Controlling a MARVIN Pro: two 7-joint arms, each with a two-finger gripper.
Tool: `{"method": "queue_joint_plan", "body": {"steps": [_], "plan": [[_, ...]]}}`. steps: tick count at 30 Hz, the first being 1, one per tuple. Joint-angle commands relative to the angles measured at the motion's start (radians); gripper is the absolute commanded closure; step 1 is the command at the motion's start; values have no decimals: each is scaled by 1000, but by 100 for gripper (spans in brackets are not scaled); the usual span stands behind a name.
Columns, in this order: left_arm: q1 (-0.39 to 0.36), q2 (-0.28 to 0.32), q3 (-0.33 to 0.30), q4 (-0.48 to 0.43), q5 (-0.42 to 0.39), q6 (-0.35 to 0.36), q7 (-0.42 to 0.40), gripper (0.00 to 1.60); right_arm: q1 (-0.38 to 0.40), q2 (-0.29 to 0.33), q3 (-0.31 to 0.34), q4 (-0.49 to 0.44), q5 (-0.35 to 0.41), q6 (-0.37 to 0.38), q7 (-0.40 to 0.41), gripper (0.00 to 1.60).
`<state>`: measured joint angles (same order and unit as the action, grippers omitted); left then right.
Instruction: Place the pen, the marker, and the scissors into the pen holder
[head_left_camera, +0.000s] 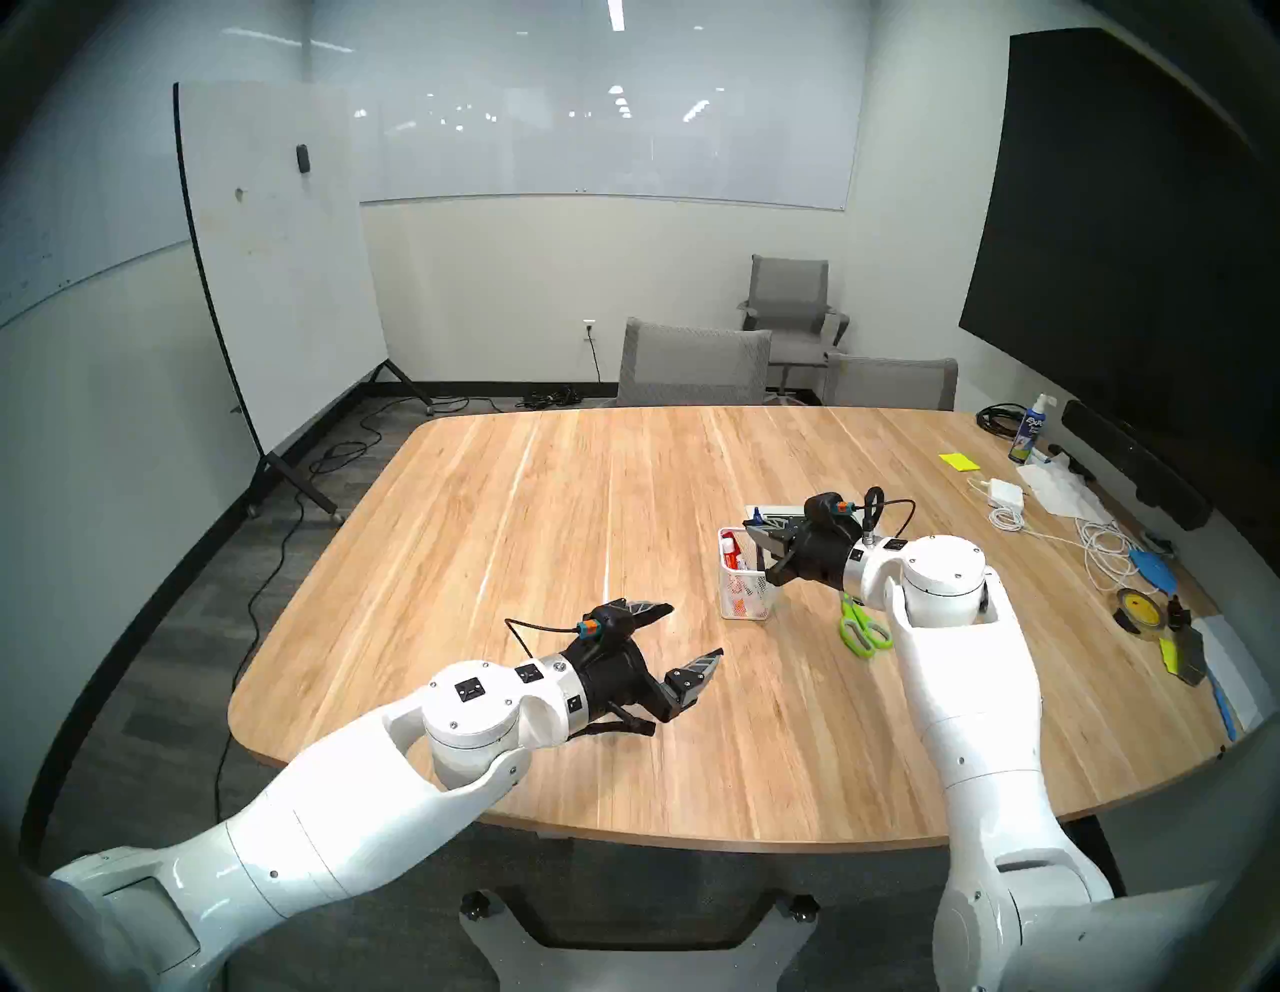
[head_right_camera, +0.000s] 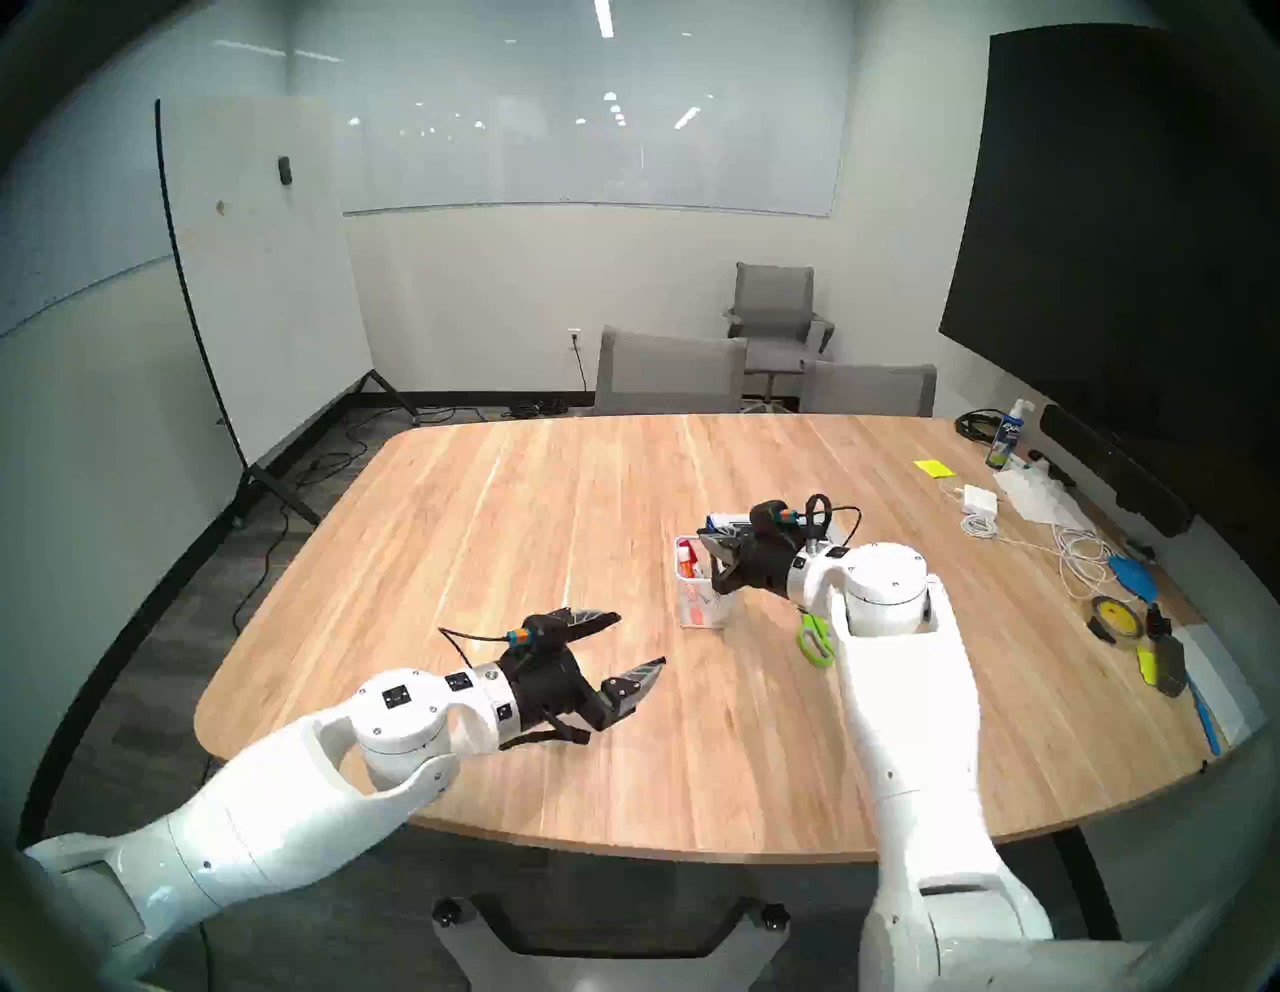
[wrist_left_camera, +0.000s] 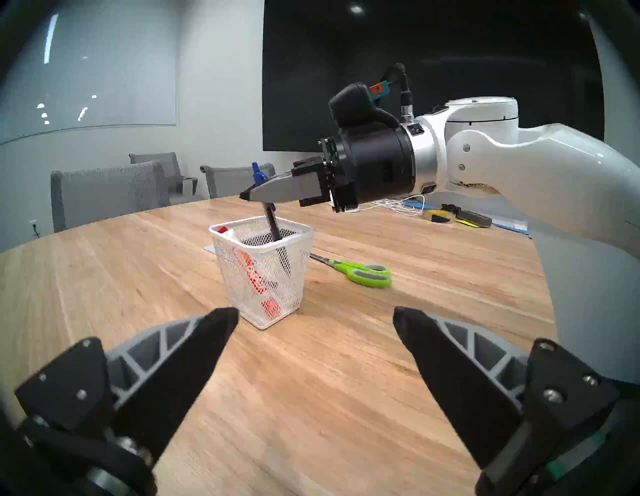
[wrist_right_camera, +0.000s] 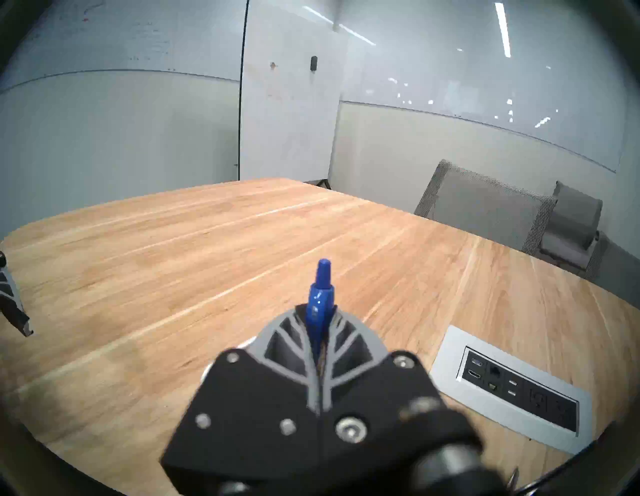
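We are holding the pen (wrist_left_camera: 271, 221) w/ our right gripper (wrist_left_camera: 247, 196), jaws closed tight on its upper part. The pen is hanging tilted, its lower end already going inside the pen holder (wrist_left_camera: 263, 273), blue top sticking up above the fingers (wrist_right_camera: 284, 332). The holder is standing upright on the wooden table (head_left_camera: 554, 485), and a marker (wrist_left_camera: 254, 277) w/ red cap is leaning inside it. The scissors (wrist_left_camera: 360, 272) are lying flat on the table just beside the holder, on its right side in the head view, partly under our right arm. Our left gripper (head_left_camera: 686, 634) is hovering above the table w/ jaws spread wide and holding nothing, well apart from the holder.
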<state>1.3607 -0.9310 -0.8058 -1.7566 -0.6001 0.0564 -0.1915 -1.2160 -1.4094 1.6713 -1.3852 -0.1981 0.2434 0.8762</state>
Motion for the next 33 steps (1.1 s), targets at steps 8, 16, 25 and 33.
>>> {"method": "queue_joint_plan", "body": {"steps": [8,16,25,33], "plan": [[-1,-8,0,-18,8,-19,3,0,18,1,-10,-15,-4,13,14,99],[3,-9,1,-17,11,-26,3,0,18,0,-9,-8,-5,3,16,68],[4,-8,1,-18,11,-27,2,0,15,0,6,-33,2,6,31,78],[-5,-8,3,-20,12,-17,-4,0,22,5,27,-66,16,27,65,74]]}}
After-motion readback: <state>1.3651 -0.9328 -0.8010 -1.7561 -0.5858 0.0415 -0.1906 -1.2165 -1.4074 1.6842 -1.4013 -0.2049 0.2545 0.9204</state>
